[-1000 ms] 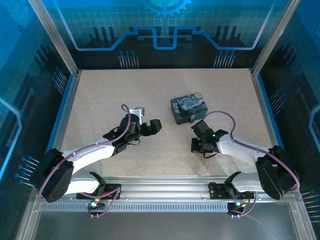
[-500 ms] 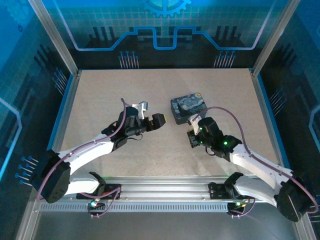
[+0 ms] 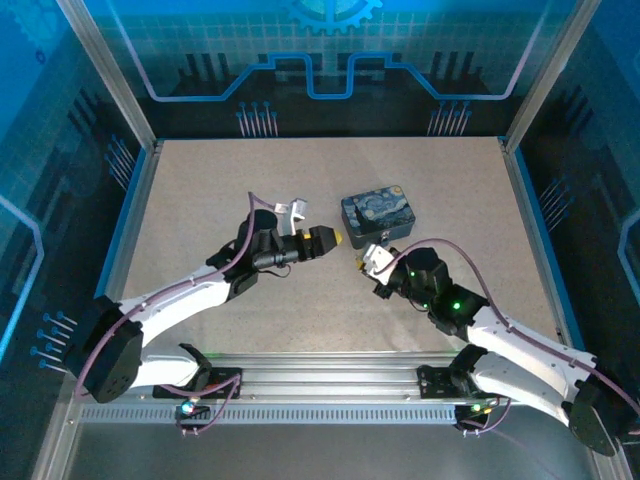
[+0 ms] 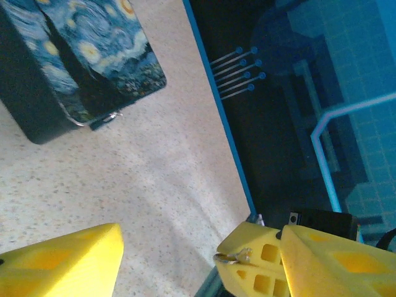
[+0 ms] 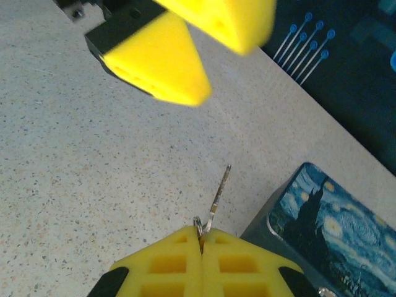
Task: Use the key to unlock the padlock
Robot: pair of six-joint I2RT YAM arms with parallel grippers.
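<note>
Light: the table (image 3: 200,200) is lit evenly from above; the walls (image 3: 420,60) are tinted blue.
Shadows: soft ones are cast beneath the arms (image 3: 190,295).
Blur: the yellow pads (image 5: 161,68) are unfocused, upper frame.

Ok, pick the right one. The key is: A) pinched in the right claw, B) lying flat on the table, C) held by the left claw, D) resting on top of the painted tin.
A: the key juts out from between the shut pads of the right claw.
</note>
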